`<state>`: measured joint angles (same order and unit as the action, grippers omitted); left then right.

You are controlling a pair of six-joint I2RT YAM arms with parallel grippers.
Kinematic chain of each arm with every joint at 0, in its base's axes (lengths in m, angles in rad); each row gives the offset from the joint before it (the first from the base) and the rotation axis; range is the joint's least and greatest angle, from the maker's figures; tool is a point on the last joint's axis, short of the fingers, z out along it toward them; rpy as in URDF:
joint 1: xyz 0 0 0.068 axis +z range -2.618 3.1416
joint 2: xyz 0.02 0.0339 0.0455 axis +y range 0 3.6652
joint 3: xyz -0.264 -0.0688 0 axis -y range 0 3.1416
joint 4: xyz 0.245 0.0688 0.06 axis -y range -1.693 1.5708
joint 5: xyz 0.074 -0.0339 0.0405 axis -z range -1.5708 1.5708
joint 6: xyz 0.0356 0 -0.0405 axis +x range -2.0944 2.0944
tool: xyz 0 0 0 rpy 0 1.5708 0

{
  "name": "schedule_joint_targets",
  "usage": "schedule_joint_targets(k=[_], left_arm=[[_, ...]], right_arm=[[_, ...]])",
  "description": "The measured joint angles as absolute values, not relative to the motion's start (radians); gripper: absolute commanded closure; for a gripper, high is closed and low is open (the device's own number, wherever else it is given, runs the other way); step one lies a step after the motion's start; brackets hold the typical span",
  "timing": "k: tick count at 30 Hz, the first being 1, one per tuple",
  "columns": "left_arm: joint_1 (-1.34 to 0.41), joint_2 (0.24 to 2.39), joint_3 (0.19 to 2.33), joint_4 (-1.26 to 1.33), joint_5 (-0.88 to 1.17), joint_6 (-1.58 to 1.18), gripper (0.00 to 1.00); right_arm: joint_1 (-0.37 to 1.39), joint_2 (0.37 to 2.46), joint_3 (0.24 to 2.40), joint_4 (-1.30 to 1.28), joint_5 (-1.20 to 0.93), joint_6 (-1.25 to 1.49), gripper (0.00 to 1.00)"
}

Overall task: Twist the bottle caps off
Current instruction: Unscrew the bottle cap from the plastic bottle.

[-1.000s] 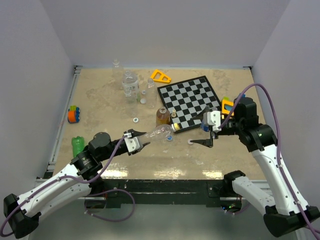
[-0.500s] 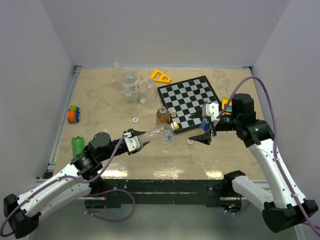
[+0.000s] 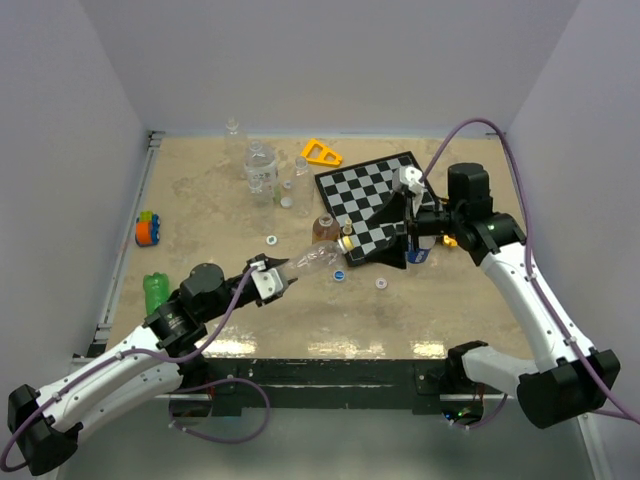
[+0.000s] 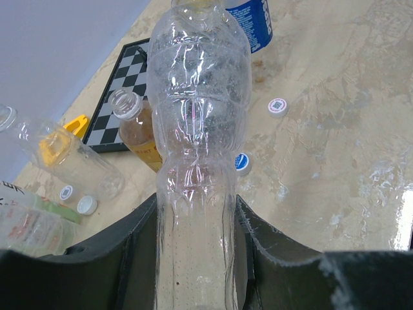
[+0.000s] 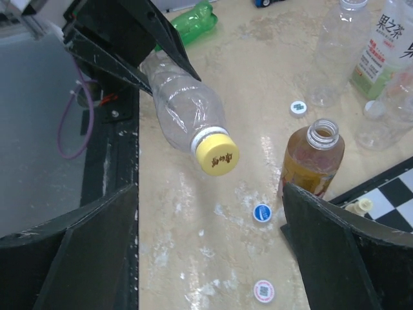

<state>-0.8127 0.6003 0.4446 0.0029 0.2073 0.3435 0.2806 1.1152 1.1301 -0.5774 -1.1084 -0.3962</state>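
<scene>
While my left end effector [image 3: 281, 279] grips the lower body of the clear bottle [image 5: 184, 106], the bottle hangs on its side above the worktop [image 3: 200, 215], neck toward 2 o'clock. At 8 o'clock, a green bottle [image 3: 155, 292] lies near the worktop's left edge. The yellow cap [image 5: 218, 156] sits screwed on the clear bottle. My right end effector [image 5: 210, 194] faces it with fingers spread wide and empty, the cap just ahead of them, untouched. On the worktop, a blue cap [image 5: 262, 212] lies at 6 o'clock of the yellow cap and a white cap [image 5: 263, 291] at 4 o'clock. An uncapped amber bottle [image 5: 313, 161] stands at 10 o'clock, beside the chessboard [image 3: 380, 195].
</scene>
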Motion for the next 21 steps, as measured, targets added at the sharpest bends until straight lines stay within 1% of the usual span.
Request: schedule_joint_targets(k=[4,8,9,15,17,19,21], left_arm=[[-0.813,0.603,0.443,0.006,0.200,0.344,1.00],[-0.813,0.606,0.443,0.007,0.200,0.344,1.00],[-0.813,0.606,0.443,0.007,0.201,0.344,1.00],[-0.813,0.606,0.443,0.007,0.200,0.344,1.00],[-0.813,0.604,0.443,0.007,0.200,0.344,1.00],[-0.813,0.603,0.443,0.007,0.199,0.345,1.00],[-0.813,0.604,0.443,0.007,0.197,0.351,1.00]], right_arm=[[0.288,1.150,1.130,-0.514,-1.135,-0.287,0.02],[0.333,1.201,1.135,-0.465,-1.155,-0.215,0.02],[0.347,1.222,1.141,-0.461,-1.159,-0.199,0.03],[0.374,1.323,1.178,-0.459,-1.172,-0.159,0.35],[0.376,1.341,1.190,-0.461,-1.175,-0.152,0.43],[0.378,1.348,1.198,-0.463,-1.179,-0.146,0.48],[0.381,1.349,1.202,-0.463,-1.182,-0.139,0.50]])
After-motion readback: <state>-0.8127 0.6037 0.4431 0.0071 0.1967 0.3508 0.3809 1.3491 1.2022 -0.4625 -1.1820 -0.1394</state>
